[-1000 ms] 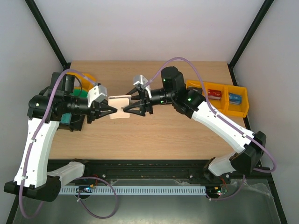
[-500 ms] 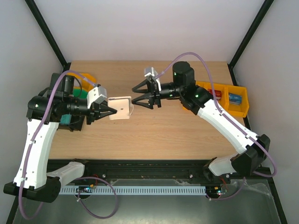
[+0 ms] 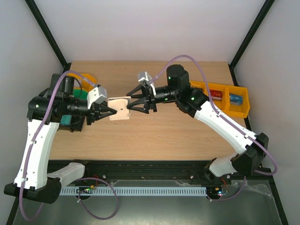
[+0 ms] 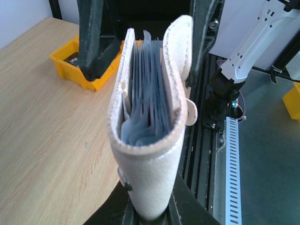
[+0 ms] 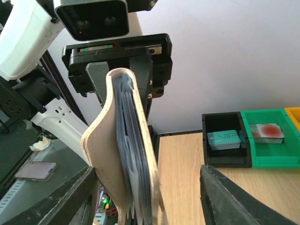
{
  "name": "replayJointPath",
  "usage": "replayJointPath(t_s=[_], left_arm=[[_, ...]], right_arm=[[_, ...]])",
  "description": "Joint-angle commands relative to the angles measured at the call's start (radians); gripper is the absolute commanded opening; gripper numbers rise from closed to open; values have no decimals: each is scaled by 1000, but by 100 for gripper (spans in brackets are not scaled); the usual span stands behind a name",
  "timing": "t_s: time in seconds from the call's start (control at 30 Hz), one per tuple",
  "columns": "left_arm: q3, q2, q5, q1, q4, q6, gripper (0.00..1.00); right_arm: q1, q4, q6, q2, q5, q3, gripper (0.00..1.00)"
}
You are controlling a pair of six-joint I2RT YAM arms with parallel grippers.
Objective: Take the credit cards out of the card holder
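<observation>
Holding card holder [image 3: 120,108], left tool [image 3: 113,111], blue inside seen from wrists

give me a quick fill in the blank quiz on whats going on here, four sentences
1. The left pincer is shut on the spine of the ___.
2. The right pincer has its jaws ___ on either side of that thing's free edge.
3. Its inside lining is ___.
4. The bins beside the right arm are ___.
Missing words: card holder; open; blue; yellow.
</observation>
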Motion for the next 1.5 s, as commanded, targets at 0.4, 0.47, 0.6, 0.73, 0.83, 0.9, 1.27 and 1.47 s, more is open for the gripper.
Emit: replayJointPath(t_s=[0.4, 0.47, 0.6, 0.73, 0.83, 0.9, 1.27, 1.47], left_arm=[[-11, -27, 56, -5, -22, 59, 2], [-11, -29, 56, -5, -24, 61, 2], [-11, -29, 59, -5, -23, 61, 2], [-11, -31, 60, -5, -21, 59, 2], [-10, -31, 61, -5, -22, 57, 2], [-11, -30, 59, -5, -18, 54, 2], [-15, -27, 52, -5, 2, 29, 2], [-19, -28, 52, -5, 4, 27, 2]], right_arm=[[-46, -63, -63, -2, 4, 41, 58], [-55, -74, -76, -15, -16, 39, 59], [-57, -73, -67, -20, -17, 39, 59], [-57, -11, -10, -8, -22, 28, 58], [-53, 42, 34, -7, -28, 16, 58], [-43, 50, 38, -1, -37, 20, 58], [24, -46, -36, 31, -45, 55, 62], [57, -34, -25, 43, -18, 68, 61]])
